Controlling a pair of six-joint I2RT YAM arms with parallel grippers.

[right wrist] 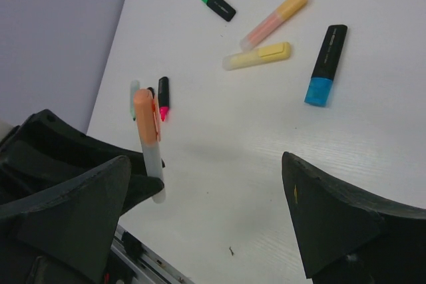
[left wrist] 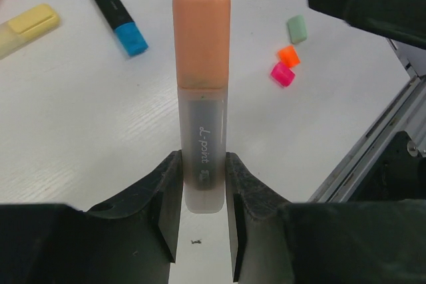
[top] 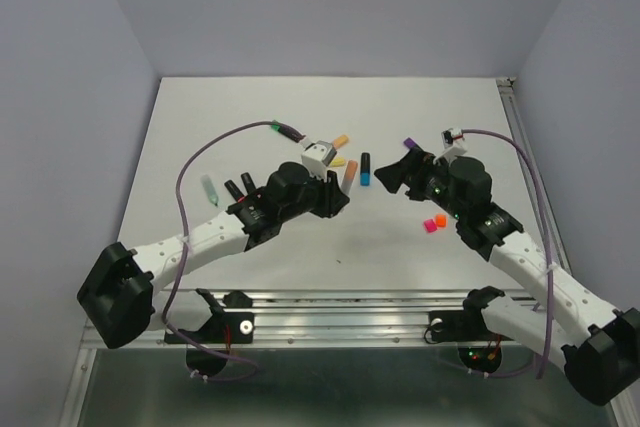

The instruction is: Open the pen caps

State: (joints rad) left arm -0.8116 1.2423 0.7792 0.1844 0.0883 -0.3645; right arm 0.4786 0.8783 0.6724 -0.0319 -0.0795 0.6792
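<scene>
My left gripper [left wrist: 203, 184] is shut on the frosted barrel of a marker [left wrist: 203, 144] and holds it above the table; its peach-orange cap [left wrist: 202, 34] is on and points away from the fingers. In the top view this gripper [top: 340, 192] sits mid-table with the marker [top: 349, 175] pointing toward the far side of the table. The right gripper [right wrist: 206, 211] is open wide and empty, facing the held marker [right wrist: 148, 144], a short gap away. Loose pink [left wrist: 282, 73], orange [left wrist: 288, 55] and pastel green [left wrist: 297, 28] caps lie on the table.
A black marker with a blue cap [top: 366, 169], a yellow highlighter [right wrist: 258, 56], a peach highlighter [right wrist: 274, 18] and a green-capped black marker [right wrist: 218, 4] lie behind the grippers. A purple cap [top: 410, 143] lies by the right gripper. Uncapped markers [top: 232, 188] lie at the left. The metal rail [top: 330, 302] runs along the near edge.
</scene>
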